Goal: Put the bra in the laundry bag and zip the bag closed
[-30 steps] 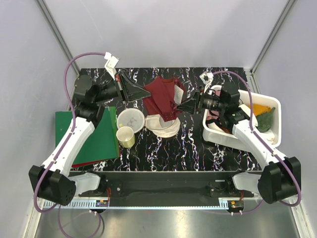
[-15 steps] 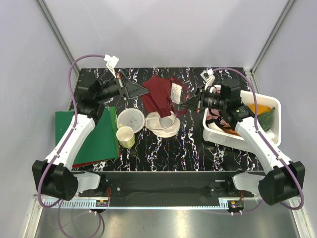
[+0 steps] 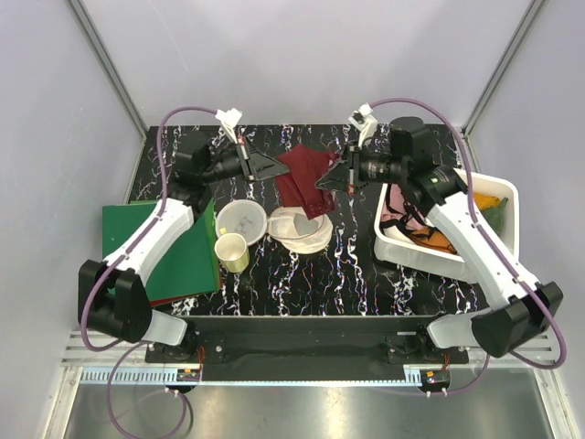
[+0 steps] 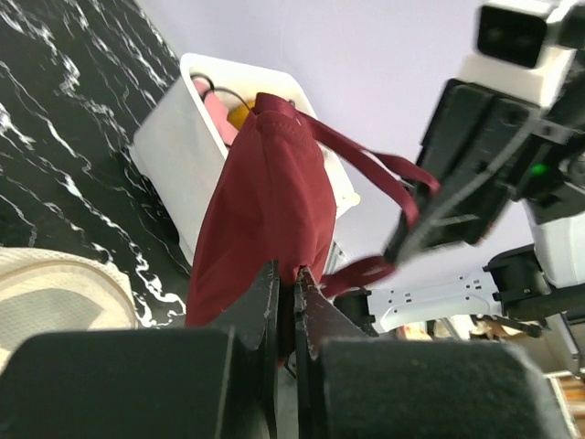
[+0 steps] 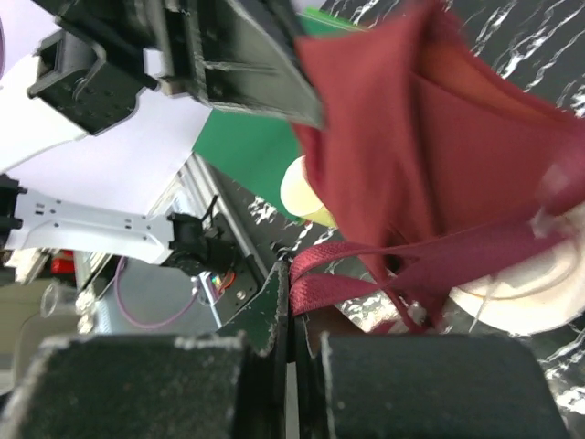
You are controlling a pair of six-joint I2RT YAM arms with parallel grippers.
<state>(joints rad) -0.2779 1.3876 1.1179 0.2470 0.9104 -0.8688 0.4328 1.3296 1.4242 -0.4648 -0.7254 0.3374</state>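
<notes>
The maroon bra [image 3: 304, 174] hangs in the air between both arms, above the back of the table. My left gripper [image 3: 285, 167] is shut on one edge of its fabric [image 4: 265, 219]. At the other side my right gripper [image 3: 322, 183] is shut on a thin strap [image 5: 356, 274]. The cream-white mesh laundry bag [image 3: 299, 229] lies flat on the black marbled table below the bra, and part of it shows at the left wrist view's lower left [image 4: 55, 293].
A white bin [image 3: 498, 224] with pink, orange and green cloths stands at the right. A clear round lid [image 3: 241, 219] and a cream-yellow cup [image 3: 231, 252] sit left of the bag. A green board [image 3: 174, 251] lies at the left edge.
My right arm has lifted and my left has come down, both have swung toward the back, and the bra hangs narrower between them. My right gripper closed on the strap during this second. The left gripper kept its hold.
</notes>
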